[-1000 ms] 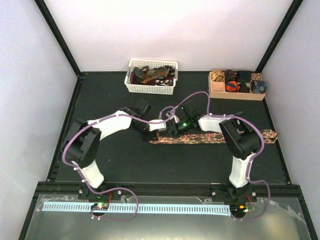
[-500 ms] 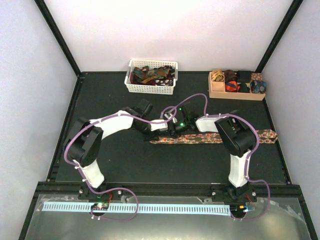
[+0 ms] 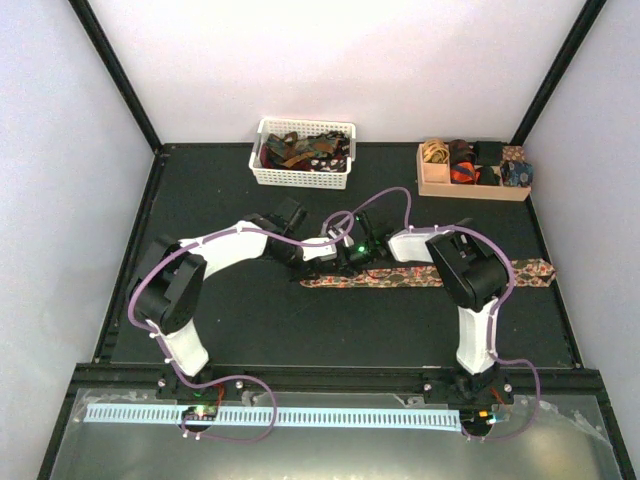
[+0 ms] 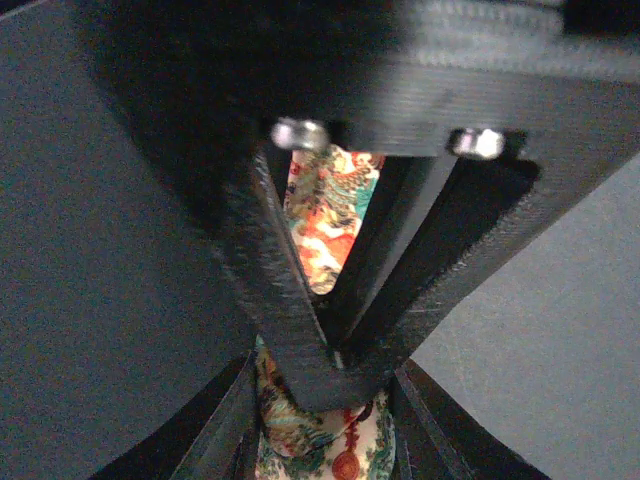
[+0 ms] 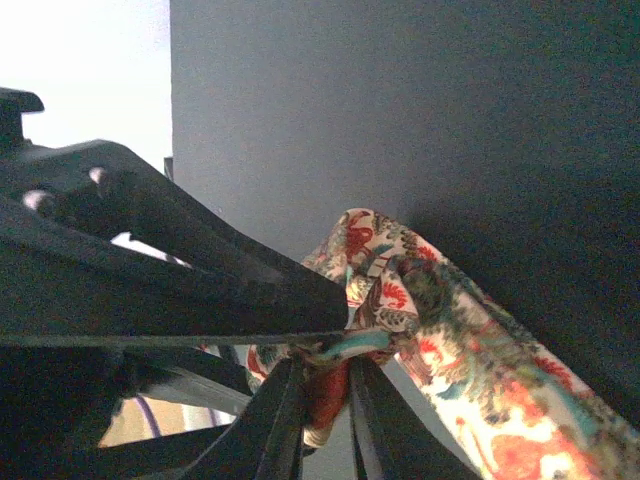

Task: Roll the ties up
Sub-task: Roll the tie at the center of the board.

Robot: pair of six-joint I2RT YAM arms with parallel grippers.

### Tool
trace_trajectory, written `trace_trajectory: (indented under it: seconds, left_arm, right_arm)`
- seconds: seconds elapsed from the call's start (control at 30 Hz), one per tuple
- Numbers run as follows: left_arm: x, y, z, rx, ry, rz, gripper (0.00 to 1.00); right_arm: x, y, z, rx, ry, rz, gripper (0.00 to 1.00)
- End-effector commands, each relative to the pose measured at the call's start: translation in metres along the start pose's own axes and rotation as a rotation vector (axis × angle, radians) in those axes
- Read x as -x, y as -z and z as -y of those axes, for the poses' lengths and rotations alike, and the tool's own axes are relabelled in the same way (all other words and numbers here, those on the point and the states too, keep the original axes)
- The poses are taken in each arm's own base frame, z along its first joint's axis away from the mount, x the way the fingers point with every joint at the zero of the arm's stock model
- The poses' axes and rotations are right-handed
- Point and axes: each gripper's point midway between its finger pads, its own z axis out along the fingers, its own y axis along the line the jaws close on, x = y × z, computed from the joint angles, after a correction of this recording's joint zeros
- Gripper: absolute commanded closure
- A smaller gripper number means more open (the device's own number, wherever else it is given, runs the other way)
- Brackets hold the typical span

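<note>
The floral tie's left end sat pinched between the right gripper's nearly closed jaws, while the left gripper's wider jaws clasped it alongside.

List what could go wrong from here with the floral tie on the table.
1. The left gripper and right gripper crowd the same end of the floral tie, fingers nearly touching; they may collide.
2. The right gripper pinches only a small bunched fold, which could slip free and undo the start.
3. The rest of the tie lies loose along the table, passing under the right arm; it may drag askew.
</note>
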Motion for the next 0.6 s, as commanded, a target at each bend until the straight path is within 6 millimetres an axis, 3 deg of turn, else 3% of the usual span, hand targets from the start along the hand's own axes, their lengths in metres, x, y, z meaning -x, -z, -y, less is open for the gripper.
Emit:
trace_trajectory:
  seconds: [0.0,0.07,0.13,0.3,0.57]
  left_arm:
    - [0.017,0.003,-0.006,0.021,-0.009,0.039,0.63]
    - [0.014,0.002,-0.007,0.025,-0.009,0.029,0.62]
    - [0.011,0.002,-0.006,0.025,-0.007,0.021,0.58]
    - [0.004,0.012,-0.009,0.060,-0.008,0.044,0.26]
    - [-0.007,0.001,0.000,0.008,-0.001,0.019,0.11]
  right_arm:
    - [0.000,-0.003,0.001,-0.002,-0.006,-0.014,0.89]
    - [-0.001,-0.001,0.006,-0.022,0.002,-0.014,0.98]
    - [-0.001,0.001,0.011,-0.030,0.002,-0.014,0.99]
    - [-0.006,0.008,0.019,-0.051,0.020,-0.023,0.99]
    - [-0.004,0.013,0.018,-0.029,0.077,0.003,0.99]
